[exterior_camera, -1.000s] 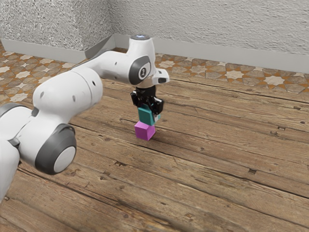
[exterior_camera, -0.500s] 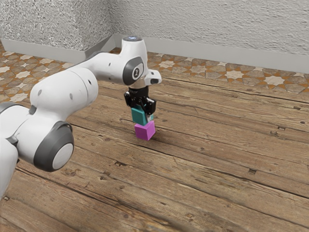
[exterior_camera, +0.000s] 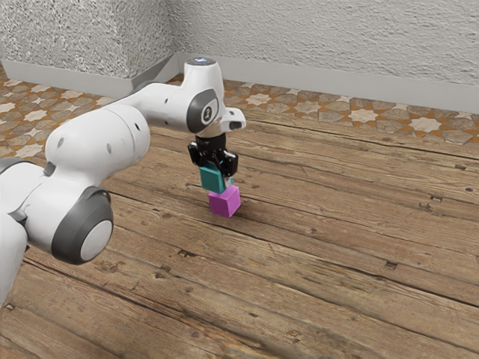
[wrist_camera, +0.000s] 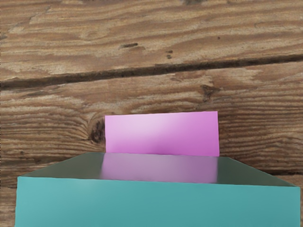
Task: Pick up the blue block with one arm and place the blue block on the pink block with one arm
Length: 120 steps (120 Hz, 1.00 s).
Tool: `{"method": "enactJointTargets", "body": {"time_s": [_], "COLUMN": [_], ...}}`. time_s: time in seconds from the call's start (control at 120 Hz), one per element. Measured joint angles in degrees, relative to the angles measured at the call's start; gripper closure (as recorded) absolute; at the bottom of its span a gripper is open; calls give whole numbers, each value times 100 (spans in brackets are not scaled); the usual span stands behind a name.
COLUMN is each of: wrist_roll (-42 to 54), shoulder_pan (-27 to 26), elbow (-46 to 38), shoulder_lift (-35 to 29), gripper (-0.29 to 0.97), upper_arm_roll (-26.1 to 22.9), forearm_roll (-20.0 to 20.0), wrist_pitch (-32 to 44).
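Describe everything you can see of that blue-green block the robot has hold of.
The blue block is a small teal cube with flat, plain faces and sharp edges; one face looks glossy, mirroring pink in the wrist view. The arm's black fingers clamp it from two sides, roughly level. It hangs just above the pink block, offset toward the exterior view's left, leaving part of the pink top uncovered. Whether the two blocks touch cannot be told.
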Motion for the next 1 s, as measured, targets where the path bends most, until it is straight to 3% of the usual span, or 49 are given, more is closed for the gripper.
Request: {"method": "enactJointTargets", "body": {"time_s": [0.583, 0.875, 1.0], "wrist_roll": [-97, -99, -98], "shoulder_pan": [12, -4, -92], "elbow": [61, 73, 136], "shoulder_lift": [96, 59, -390], "gripper": [28, 9, 5], "upper_arm_roll": [-9, -9, -16], "forearm_roll": [-23, -33, -15], "wrist_pitch": [239, 263, 2]}}
